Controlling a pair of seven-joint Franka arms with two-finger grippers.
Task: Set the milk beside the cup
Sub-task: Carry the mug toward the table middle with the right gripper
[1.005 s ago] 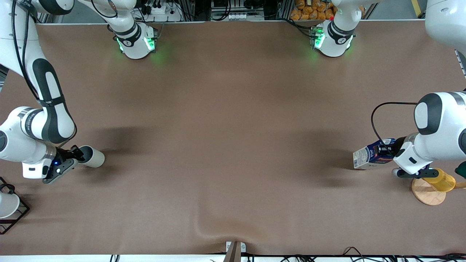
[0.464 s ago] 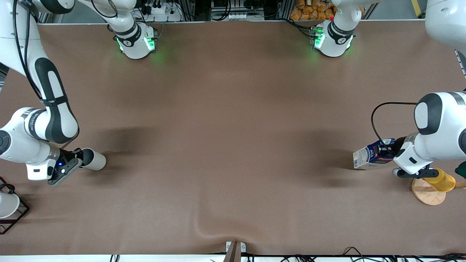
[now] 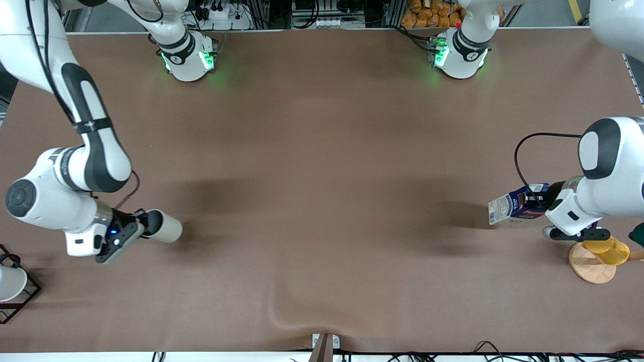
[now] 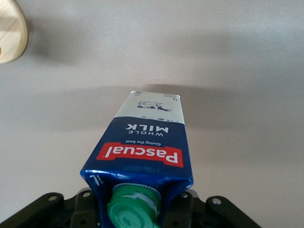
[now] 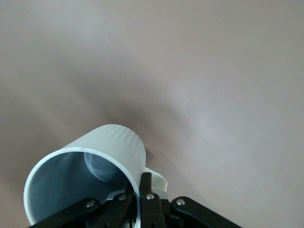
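The cup [image 3: 166,229], pale grey-beige, hangs on its side over the table toward the right arm's end, its mouth turned to the wrist. My right gripper [image 3: 144,224] is shut on its rim. In the right wrist view one finger sits inside the cup [image 5: 111,145] and the other outside, next to the handle, at my right gripper [image 5: 141,190]. The milk [image 3: 512,210], a dark-blue and white carton, is tipped over above the table at the left arm's end. My left gripper [image 3: 539,203] is shut on its top. The green cap and red label of the milk [image 4: 148,142] show between the fingers of my left gripper [image 4: 137,209].
A yellow cup [image 3: 607,249] hangs on a wooden mug stand with a round base just under the left wrist. A white cup in a black wire frame [image 3: 11,284] stands at the right arm's end. The brown cloth has a wrinkle [image 3: 288,312] near the front edge.
My right gripper has shut on the cup's rim and carried it toward the middle of the table. My left gripper has risen a little with the milk.
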